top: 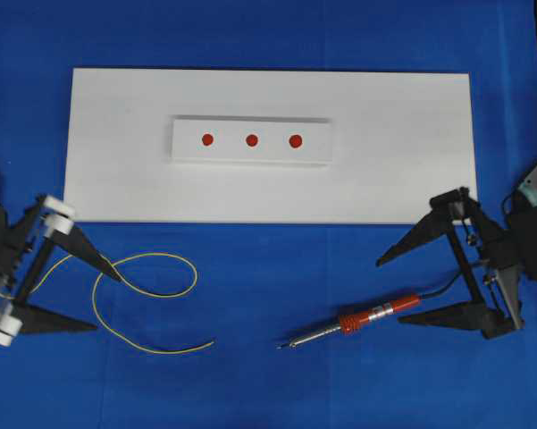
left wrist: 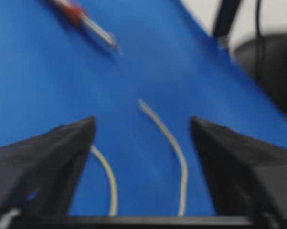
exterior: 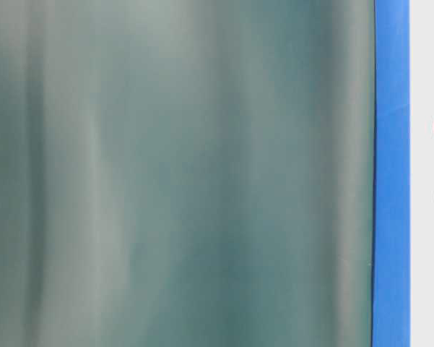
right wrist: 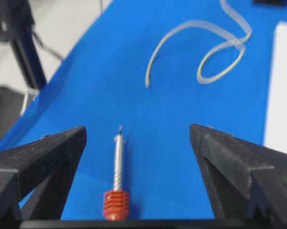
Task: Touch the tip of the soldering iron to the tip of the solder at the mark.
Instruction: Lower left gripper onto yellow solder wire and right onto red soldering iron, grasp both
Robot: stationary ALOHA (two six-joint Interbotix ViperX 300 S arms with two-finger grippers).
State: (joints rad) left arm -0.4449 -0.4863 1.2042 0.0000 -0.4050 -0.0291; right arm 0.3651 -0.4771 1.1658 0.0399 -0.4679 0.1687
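Left gripper [top: 64, 284]: sits at the bench's nine o'clock edge in the overhead view, jaws spread wide and gripping nothing; two strands of the wire run between them in the left wrist view.
Solder [top: 147, 293]: lies loose on the blue bench [top: 268, 384] at about seven o'clock, looped once, its free end pointing toward the iron. It looks light and limp, likely to sag and wander past a pinch, so a hold close to the free end seems best.
Board [top: 411, 179]: white, at twelve o'clock, carrying a raised strip [top: 186, 154] with three red marks [top: 251, 140].
Soldering iron [top: 353, 323]: rests at five o'clock, tip aimed toward the solder, well apart from it. Stiff and slim; the ribbed red-orange handle seems the safest grip, the metal shaft slippery.
Right gripper [top: 402, 288]: at three o'clock, jaws wide apart and empty, straddling the iron's line.
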